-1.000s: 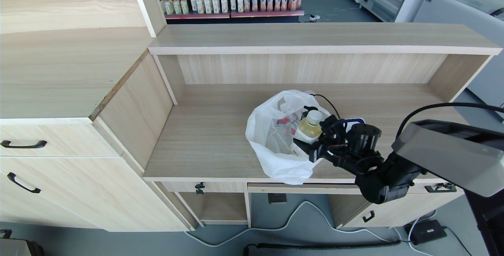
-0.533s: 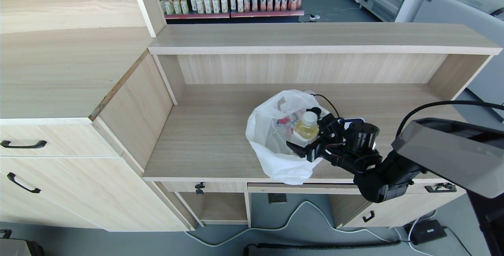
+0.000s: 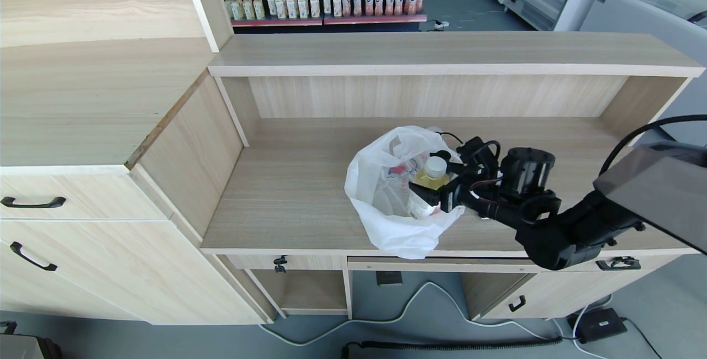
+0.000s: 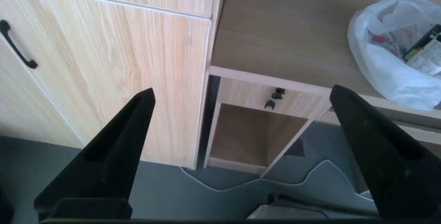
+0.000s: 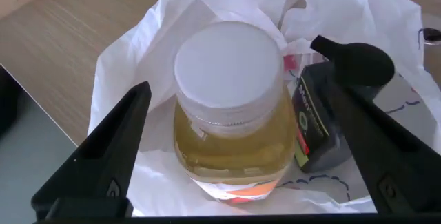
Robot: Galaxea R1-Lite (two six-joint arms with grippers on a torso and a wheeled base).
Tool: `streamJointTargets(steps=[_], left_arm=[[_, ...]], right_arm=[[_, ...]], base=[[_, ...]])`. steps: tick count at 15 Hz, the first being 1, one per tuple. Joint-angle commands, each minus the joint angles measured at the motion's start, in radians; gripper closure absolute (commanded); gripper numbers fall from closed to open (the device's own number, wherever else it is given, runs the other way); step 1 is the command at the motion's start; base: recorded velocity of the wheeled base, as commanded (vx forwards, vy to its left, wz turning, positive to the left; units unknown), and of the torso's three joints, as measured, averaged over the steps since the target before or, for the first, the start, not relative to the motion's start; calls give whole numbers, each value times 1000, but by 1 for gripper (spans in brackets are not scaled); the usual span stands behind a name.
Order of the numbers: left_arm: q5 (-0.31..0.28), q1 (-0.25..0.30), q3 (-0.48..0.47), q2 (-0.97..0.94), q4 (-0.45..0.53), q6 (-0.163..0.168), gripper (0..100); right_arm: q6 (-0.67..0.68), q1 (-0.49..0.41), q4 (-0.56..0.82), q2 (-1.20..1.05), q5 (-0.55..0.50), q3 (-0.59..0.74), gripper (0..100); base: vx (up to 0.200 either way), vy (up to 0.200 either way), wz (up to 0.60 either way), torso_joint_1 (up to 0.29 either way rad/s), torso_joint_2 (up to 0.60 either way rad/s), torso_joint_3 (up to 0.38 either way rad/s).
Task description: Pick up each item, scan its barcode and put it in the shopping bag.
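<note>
I see the long light-wood checkout counter (image 3: 298, 193) with the crumpled white plastic shopping bag (image 3: 370, 204) sitting near its front edge. Right gripper (image 3: 431, 174) is at the bag's mouth, jaws spread either side of the clear bottle of yellow drink with a white cap (image 5: 231, 114), a gap on each side (so not gripping). That bottle stands upright inside the bag, beside a small dark bottle (image 5: 313, 131). Left gripper (image 4: 242, 93) hangs wide open, high in front of the counter, well apart from the bag.
</note>
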Motion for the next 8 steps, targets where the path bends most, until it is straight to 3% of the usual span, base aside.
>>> streamJointTargets(steps=[1,5,8], left_arm=[[1,0,0,0,-1,-1,0],[1,0,0,0,-1,-1,0],[1,0,0,0,-1,-1,0]], right_arm=[[-7,-57,20,-183,-8,96,0],[-9,-157,37,-511,-6,313,0],[-56,-236,251,-732,-9,337,0]], base=[[0,0,0,0,0,0],[0,0,0,0,0,0],[0,0,0,0,0,0]])
